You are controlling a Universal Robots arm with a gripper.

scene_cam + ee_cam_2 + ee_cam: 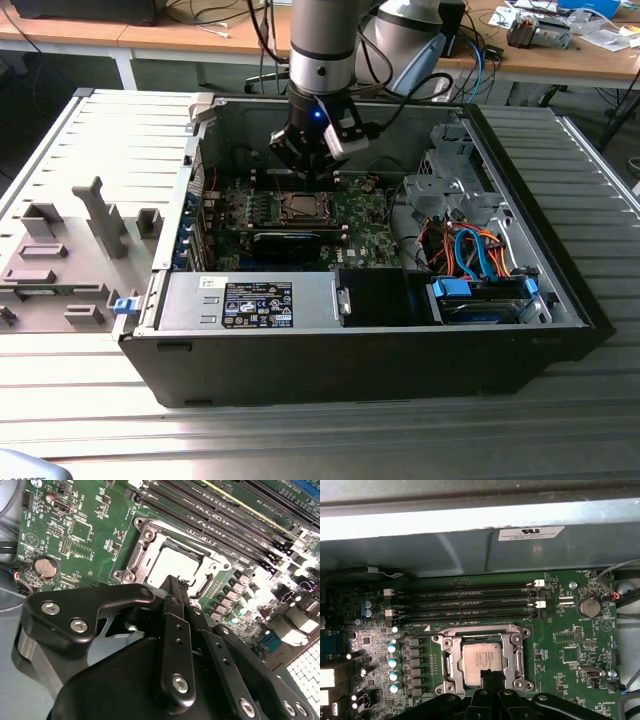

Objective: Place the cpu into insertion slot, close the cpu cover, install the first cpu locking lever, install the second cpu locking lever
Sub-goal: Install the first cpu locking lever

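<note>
The tool (pixel 489 676), fingers together, hovers at the edge of the cpu (pixel 482 658), seated under its cover.

The arm (pixel 322 45) is a thick cylinder of brushed silver-grey metal, ringed by a black band near its lower end; below that sits a black wrist block with a small blue light — possibly an indicator; the gripper (pixel 172 587) is matt black, built of curved plates and narrow bars; silver screw heads dot it in both wrist views.
</note>
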